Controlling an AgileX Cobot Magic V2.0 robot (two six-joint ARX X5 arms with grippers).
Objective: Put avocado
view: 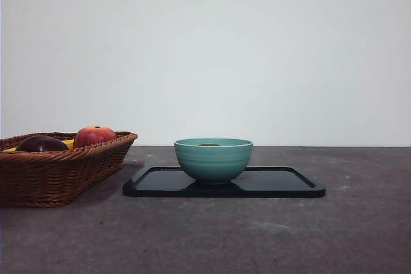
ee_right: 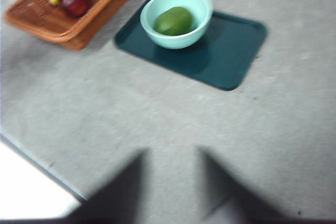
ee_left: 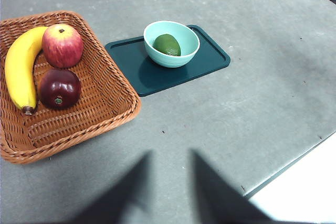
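Overhead, both grippers hang above the table, clear of everything: left gripper point(ee_left: 168, 182) with jaws parted and nothing between them, right gripper point(ee_right: 170, 182) likewise spread and empty. One avocado point(ee_left: 167, 44) lies inside the one teal bowl point(ee_left: 184, 56). Bowl stands on a dark tray point(ee_left: 210, 59). One wicker basket point(ee_left: 100, 108), just beside the tray, holds three fruits: one banana point(ee_left: 21, 69), one red apple point(ee_left: 62, 45), one dark maroon fruit point(ee_left: 59, 88).
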